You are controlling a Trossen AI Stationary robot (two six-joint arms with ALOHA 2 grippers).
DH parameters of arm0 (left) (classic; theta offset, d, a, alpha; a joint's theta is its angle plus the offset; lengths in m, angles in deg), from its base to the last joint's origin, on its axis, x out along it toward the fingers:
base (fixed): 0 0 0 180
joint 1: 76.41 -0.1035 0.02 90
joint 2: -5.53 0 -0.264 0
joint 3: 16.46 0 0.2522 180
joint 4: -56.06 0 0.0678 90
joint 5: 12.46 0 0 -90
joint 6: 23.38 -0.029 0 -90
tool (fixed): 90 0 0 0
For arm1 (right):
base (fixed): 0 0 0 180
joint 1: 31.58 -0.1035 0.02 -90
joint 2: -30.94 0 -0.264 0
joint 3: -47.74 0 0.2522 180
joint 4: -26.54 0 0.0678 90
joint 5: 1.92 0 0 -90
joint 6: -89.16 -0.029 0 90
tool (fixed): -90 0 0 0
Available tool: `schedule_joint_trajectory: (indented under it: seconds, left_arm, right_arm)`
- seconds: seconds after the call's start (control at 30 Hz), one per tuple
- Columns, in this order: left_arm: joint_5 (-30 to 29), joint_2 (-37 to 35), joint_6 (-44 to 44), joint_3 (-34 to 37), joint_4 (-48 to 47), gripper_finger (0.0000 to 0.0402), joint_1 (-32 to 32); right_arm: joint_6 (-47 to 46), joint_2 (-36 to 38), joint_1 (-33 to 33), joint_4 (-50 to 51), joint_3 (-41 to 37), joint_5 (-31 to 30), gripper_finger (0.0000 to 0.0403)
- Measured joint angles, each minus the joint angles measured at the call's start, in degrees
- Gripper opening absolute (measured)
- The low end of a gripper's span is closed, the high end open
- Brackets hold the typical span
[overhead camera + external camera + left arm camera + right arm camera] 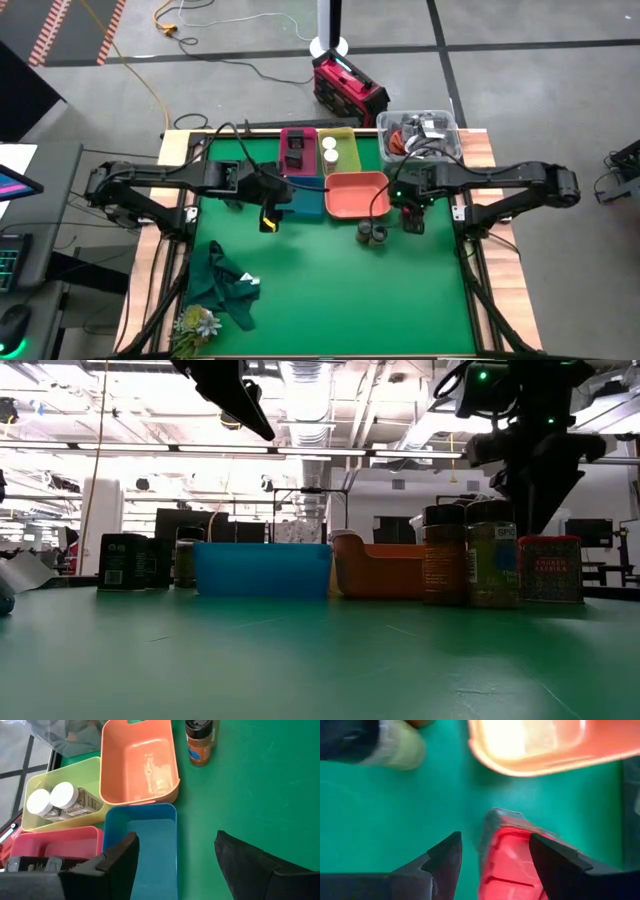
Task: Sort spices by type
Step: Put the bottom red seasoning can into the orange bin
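A magenta-red cube [549,570] stands on the green mat beside two dark round jars [443,555] [492,555], right of the orange tray [356,193]. My right gripper [495,852] is open and hangs just above the cube [512,855], its fingers straddling it without touching. Two white-topped jars [52,800] lie in the yellow-green tray [35,785]. Two dark boxy tins sit in the pink tray [298,135]. My left gripper [175,855] is open, high over the blue tray [145,845].
The four trays sit close together at the far middle of the mat, and the blue and orange ones hold nothing. The clear bin of cables [418,132] is at the far right corner. A green cloth [225,285] and flowers [195,322] lie near left.
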State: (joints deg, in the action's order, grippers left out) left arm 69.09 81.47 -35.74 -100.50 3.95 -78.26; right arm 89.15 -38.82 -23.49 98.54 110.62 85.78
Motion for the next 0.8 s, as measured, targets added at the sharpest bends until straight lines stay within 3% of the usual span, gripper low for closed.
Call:
schedule_joint_trajectory:
  seconds: [0.47, 0.8]
  left_arm:
    - [0.0, 0.02, -1.07, 0.0, 0.46, 0.0247, -1.55]
    - [0.02, 0.04, -1.31, 0.0, 0.11, 0.0247, -1.55]
  right_arm:
    - [1.81, 0.03, -0.6, 2.04, 3.23, -0.5, 0.0272]
    - [4.41, -4.9, 3.35, 2.83, 3.39, 1.06, 0.0391]
